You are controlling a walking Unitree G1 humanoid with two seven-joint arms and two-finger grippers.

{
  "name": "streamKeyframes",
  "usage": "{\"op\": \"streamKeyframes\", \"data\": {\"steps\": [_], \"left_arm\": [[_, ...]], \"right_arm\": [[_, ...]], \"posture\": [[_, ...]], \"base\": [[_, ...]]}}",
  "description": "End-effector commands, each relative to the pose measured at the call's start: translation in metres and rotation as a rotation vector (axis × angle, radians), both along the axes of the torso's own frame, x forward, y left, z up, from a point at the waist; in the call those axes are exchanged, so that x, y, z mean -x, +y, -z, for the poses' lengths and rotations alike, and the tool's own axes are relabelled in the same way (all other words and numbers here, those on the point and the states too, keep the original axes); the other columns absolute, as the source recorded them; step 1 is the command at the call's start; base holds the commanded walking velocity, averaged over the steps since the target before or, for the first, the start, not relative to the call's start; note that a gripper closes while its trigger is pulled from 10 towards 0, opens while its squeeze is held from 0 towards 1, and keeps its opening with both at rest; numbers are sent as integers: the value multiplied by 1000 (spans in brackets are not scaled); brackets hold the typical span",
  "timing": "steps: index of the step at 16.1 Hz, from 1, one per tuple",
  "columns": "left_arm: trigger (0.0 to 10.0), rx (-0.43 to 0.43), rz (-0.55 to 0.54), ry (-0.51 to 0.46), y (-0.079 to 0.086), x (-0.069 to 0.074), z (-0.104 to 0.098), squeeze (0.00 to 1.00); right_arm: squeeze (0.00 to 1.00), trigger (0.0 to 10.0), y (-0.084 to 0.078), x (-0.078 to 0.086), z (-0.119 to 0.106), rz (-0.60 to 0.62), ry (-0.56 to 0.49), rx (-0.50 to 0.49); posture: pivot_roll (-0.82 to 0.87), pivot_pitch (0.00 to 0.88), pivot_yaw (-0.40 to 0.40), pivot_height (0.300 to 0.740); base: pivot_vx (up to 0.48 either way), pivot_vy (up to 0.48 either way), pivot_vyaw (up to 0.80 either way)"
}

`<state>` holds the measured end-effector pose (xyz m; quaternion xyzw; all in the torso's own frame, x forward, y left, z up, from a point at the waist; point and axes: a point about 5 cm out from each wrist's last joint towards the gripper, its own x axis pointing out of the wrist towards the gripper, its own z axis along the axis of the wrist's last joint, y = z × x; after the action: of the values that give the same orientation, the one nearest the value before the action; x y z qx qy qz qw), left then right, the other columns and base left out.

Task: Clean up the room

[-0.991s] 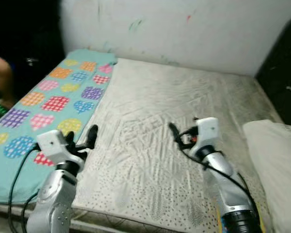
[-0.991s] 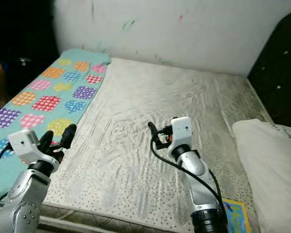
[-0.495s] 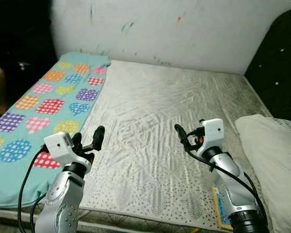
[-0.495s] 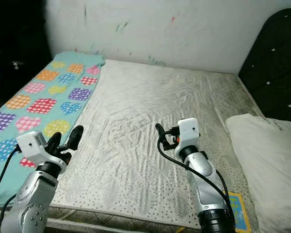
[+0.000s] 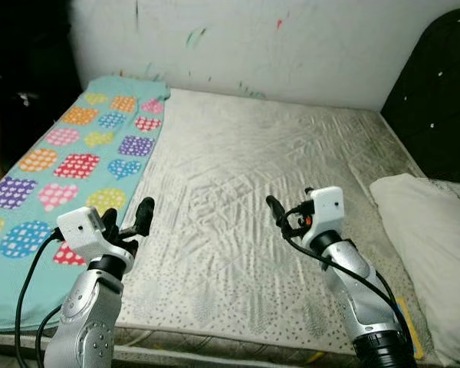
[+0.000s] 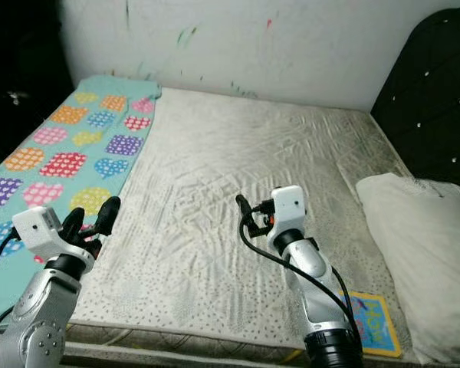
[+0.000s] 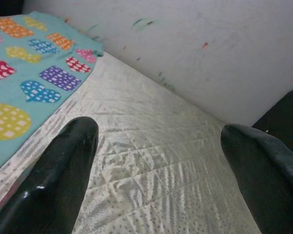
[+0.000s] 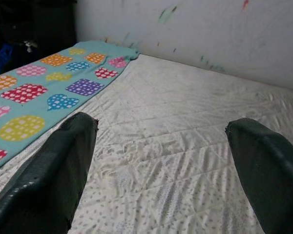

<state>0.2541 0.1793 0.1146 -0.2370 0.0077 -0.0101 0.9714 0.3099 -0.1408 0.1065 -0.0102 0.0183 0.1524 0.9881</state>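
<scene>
The bare mattress (image 5: 261, 192) is the landmark here. It runs back to a white wall (image 5: 291, 38) marked with streaks of colour, and it carries no sheet, only its quilted silver-grey ticking. Along the mattress's left side lies a teal blanket (image 5: 61, 161) printed with bright hearts and circles, spread flat and reaching the wall. At the mattress's right edge, beside the dark tufted headboard (image 5: 437, 92), sits a white pillow (image 5: 433, 245), lying flat. Low at the mattress's near right corner a small colourful flat thing (image 6: 372, 326) shows, perhaps a book or card (too small to tell).

Both arms are raised over the near part of the mattress and carry nothing. The left gripper (image 5: 126, 222) hovers over the seam where blanket meets mattress, its fingers spread wide. The right gripper (image 5: 280, 215) hangs above the mattress's middle, jaws likewise parted wide on empty air.

By the look of things the tidying has hardly begun: the blanket wants straightening or folding, and the flat thing wants picking up.
</scene>
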Motion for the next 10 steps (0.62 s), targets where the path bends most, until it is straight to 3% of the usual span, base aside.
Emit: {"op": "streamKeyframes", "data": {"steps": [1, 10], "left_arm": [[10000, 11, 11, 9, -6, 0, 2, 0], [10000, 27, 4, 29, -5, 1, 3, 0]], "right_arm": [[0, 10000, -9, 1, 0, 23, -1, 8], [0, 10000, -10, 1, 0, 15, 4, 15]], "posture": [[-29, 0, -57, 740], [-32, 14, -61, 740]], "base": [[0, 480, 0], [0, 480, 0]]}}
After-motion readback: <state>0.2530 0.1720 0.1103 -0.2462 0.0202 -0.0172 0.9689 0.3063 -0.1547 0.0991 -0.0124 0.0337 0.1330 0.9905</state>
